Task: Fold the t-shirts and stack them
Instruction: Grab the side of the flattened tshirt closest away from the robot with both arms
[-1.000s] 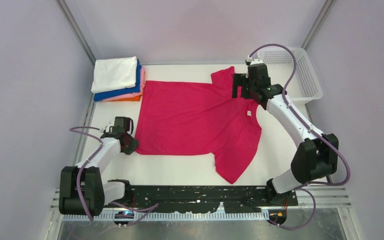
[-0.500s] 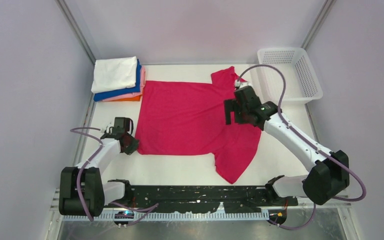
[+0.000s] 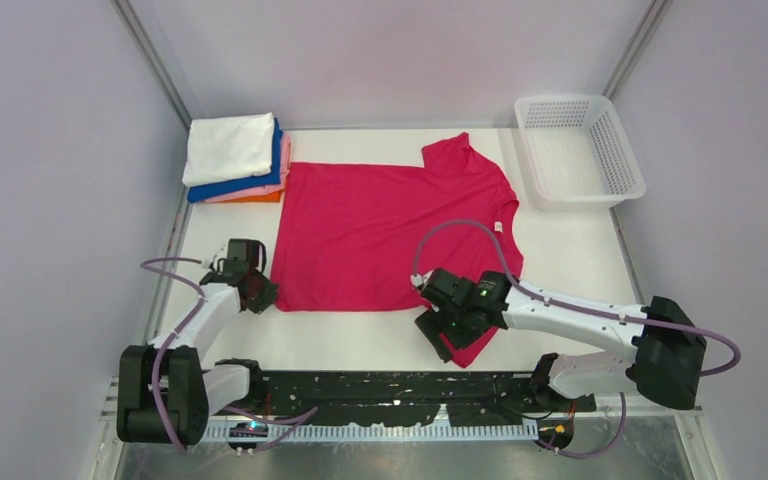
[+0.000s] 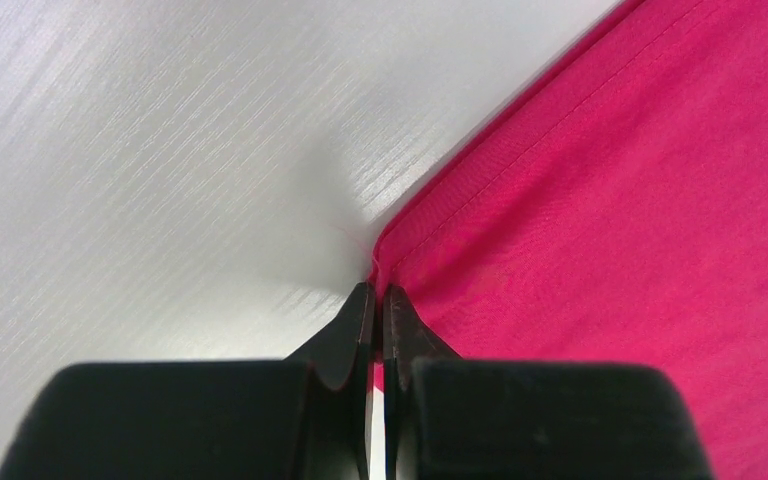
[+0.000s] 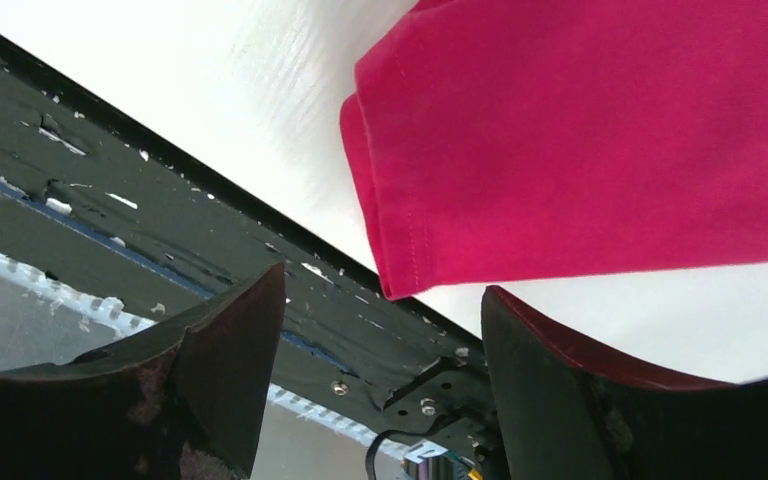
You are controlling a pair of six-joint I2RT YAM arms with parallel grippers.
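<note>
The magenta-red t-shirt [image 3: 380, 235] lies spread flat on the white table, its collar to the right. My left gripper [image 3: 261, 296] is shut on the shirt's near left hem corner [image 4: 385, 262], with a sliver of cloth pinched between the closed fingers [image 4: 360, 320]. My right gripper [image 3: 438, 337] is open and empty, hovering over the near sleeve [image 3: 472, 343] by the table's front edge. In the right wrist view the sleeve's tip [image 5: 400, 270] lies just ahead of the gripper [image 5: 382, 285]. The folded white, blue, pink and orange shirts [image 3: 233, 155] are stacked at the back left.
A white mesh basket [image 3: 624, 150] stands at the back right. The black mounting plate [image 5: 160, 200] runs along the near table edge, right under my right gripper. Grey walls close in both sides.
My right arm has swung from the far sleeve and collar down to the near sleeve at the front edge. My left gripper has closed on the hem corner.
</note>
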